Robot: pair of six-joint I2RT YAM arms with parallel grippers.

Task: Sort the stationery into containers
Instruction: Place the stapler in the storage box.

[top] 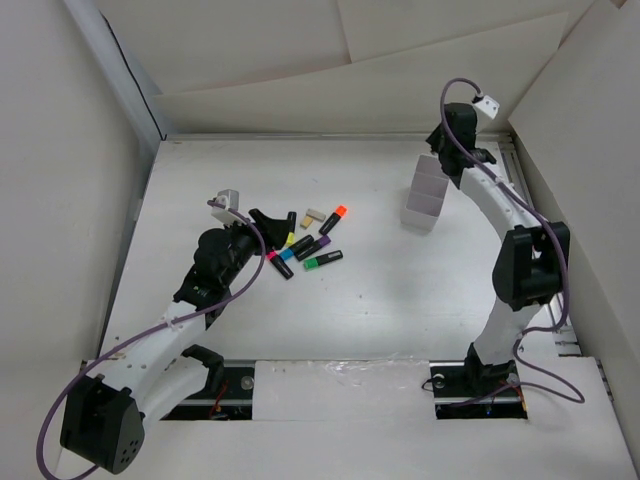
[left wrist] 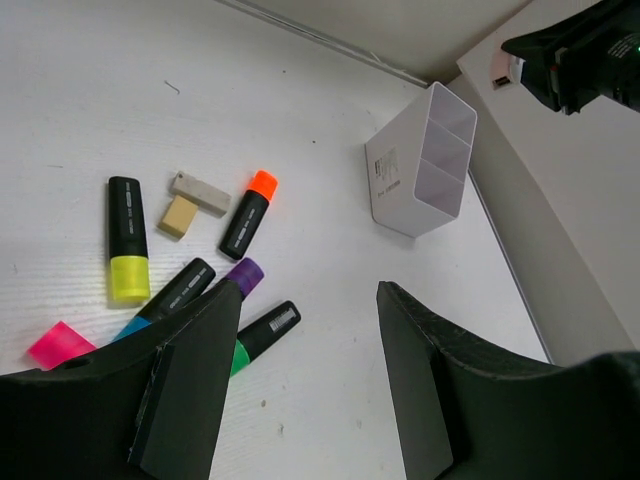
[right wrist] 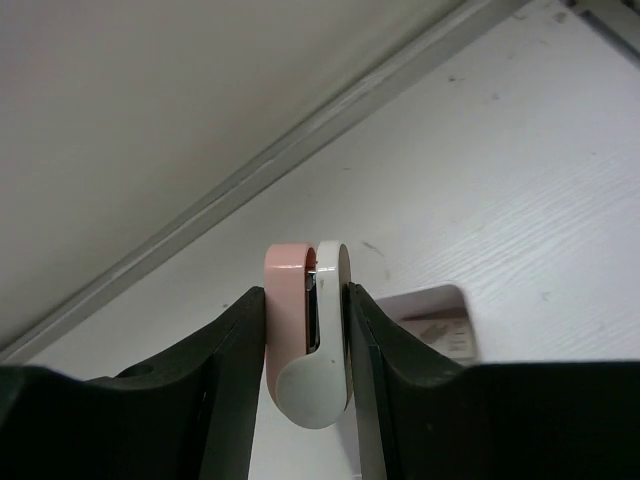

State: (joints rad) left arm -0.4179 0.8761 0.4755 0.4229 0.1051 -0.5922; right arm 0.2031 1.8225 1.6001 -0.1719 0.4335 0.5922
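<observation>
Risk one is the drop: your right gripper point(right wrist: 307, 300) is pinching a small pink-and-white piece point(right wrist: 305, 345) flat between its fingers, near the back of the table point(top: 380, 300); only a corner of the organiser point(right wrist: 432, 305) shows beneath it in the right wrist view, so I judge it isn't centred over a compartment; let go here and the piece likely clips the rim or lands outside. The organiser looks light and nothing steadies it; a finger brushing its wall could tip or shove it.

Risk two is the left gripper point(left wrist: 305, 295): it's spread wide, empty, just beside the marker pile; the purple marker point(left wrist: 243, 275), blue marker point(left wrist: 175, 295) and green marker point(left wrist: 265, 335) lie packed by its left finger — close there and you may pinch two or sweep neighbours; the round bodies could roll. The yellow marker point(left wrist: 128, 240) and orange marker point(left wrist: 248, 215) lie more apart — safer picks, I'd say; the beige eraser bit point(left wrist: 180, 215) touches the grey eraser bit point(left wrist: 200, 192).
</observation>
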